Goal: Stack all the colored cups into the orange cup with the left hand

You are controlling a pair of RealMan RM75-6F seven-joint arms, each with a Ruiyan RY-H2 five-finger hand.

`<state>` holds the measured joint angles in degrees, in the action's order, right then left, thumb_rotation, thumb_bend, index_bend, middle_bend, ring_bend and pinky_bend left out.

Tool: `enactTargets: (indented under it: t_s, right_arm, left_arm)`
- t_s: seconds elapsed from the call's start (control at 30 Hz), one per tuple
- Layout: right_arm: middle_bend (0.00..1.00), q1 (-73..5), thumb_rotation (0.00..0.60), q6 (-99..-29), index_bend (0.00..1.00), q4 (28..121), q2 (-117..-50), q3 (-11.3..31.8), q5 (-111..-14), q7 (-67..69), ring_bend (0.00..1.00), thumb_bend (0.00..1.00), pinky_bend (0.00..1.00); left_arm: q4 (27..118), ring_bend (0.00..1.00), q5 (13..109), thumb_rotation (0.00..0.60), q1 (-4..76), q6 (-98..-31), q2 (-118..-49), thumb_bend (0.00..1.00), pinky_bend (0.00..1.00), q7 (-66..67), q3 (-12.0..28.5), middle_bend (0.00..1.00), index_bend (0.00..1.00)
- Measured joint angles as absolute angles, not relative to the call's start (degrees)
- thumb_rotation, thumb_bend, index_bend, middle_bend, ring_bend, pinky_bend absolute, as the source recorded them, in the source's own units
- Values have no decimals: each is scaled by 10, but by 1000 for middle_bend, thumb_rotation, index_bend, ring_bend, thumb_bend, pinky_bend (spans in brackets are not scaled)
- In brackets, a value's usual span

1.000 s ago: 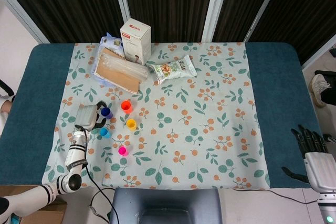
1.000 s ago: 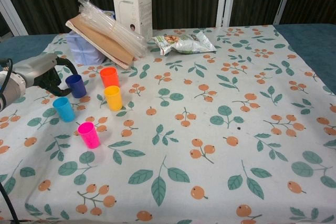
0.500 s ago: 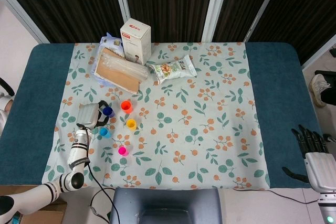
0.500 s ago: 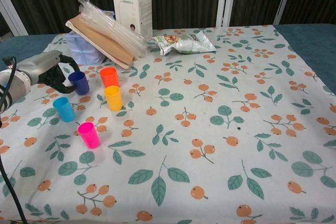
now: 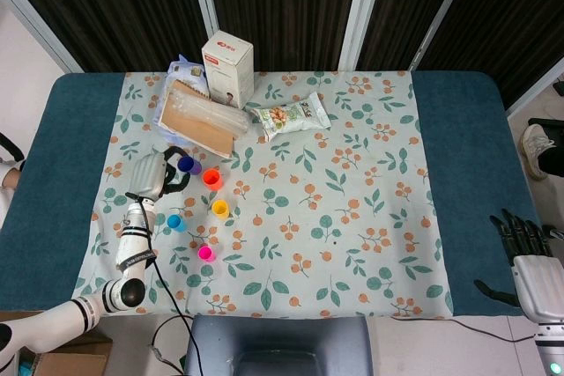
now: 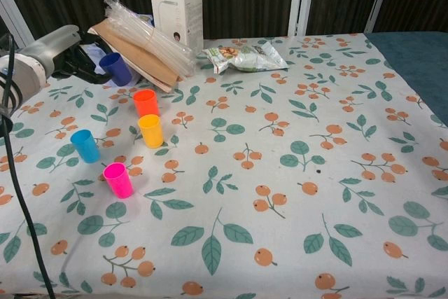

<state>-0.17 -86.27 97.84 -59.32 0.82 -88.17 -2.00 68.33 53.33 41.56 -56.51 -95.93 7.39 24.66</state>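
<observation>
Left robot hand [image 6: 61, 50] holds the dark blue cup [image 6: 115, 68] raised above the table [image 6: 364, 194], left of the orange cup [image 6: 145, 102]. Step: carrying. Next, judged: move right, align over the orange cup's mouth, lower, release.

The left hand [image 5: 152, 179] has a pale grey shell and black fingers [image 6: 82, 71]; its white arm [image 5: 132, 248] carries black joint bands and a loose black cable [image 6: 15, 173]; the right hand [image 5: 531, 263] pairs black fingers with a whitish-grey back.
</observation>
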Motion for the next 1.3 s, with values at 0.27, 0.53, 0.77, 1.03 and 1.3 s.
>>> enactTargets:
  t_s: [0.27,0.53,0.77,1.03,1.3]
  right_arm:
    - [0,-1,600,-864,0,978,-590,9,-880,-14,0,196,0]
    - [0,1,600,-867,0,977,-588,9,-881,-8,0,196,0]
    - [0,1,600,-867,0,978,-588,9,-882,-9,0,196,0]
    - [0,2,600,-869,0,977,-586,9,-883,-3,0,195,0]
    - [0,3,600,-870,0,977,-585,7,-888,-1,0,196,0]
  left_arm:
    - [666,1000,522,600,436,-569,-990,350,1000,111,231,1000,517]
    - [637,1000,519,600,442,-565,-1007,358,1000,115,222,1000,514]
    - [620,1000,525,600,448,-561,-1024,361,1000,114,213,1000,492]
    - [626,1000,514,600,450,-547,-1022,357,1000,140,204,1000,1]
    - [708,1000,542,600,432,-570,-990,352,1000,137,190,1000,65]
